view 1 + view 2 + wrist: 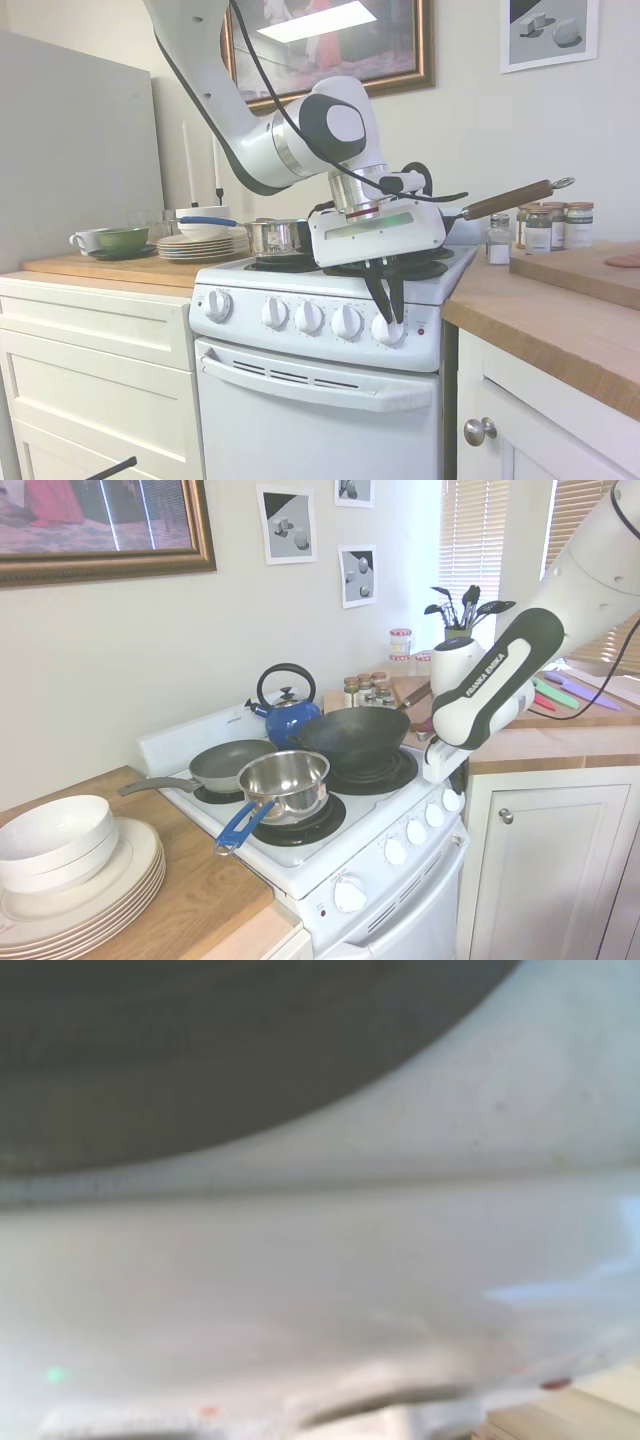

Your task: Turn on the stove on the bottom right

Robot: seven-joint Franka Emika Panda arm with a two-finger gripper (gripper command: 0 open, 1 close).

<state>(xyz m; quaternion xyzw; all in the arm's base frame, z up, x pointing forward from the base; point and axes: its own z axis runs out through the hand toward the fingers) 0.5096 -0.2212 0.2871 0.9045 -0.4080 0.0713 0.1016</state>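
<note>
The stove [320,400] is a narrow white range with five round front knobs and a small red light [421,331]. My gripper [388,312] reaches down over the front edge toward the rightmost knob [386,328]. Its two dark fingers [379,290] are drawn close together above that knob. The second exterior view has the gripper [458,780] at the stove's [400,900] far right corner, above the last knob [452,800]. Only blurred white stove surface [320,1290] fills the wrist view, under a dark curved edge.
A black wok [350,738] with a wooden handle [510,198] sits on the burner just behind the gripper. A steel saucepan [285,780], frying pan [230,763] and blue kettle [288,715] fill the other burners. Stacked plates [80,880] lie left, spice jars [545,228] right.
</note>
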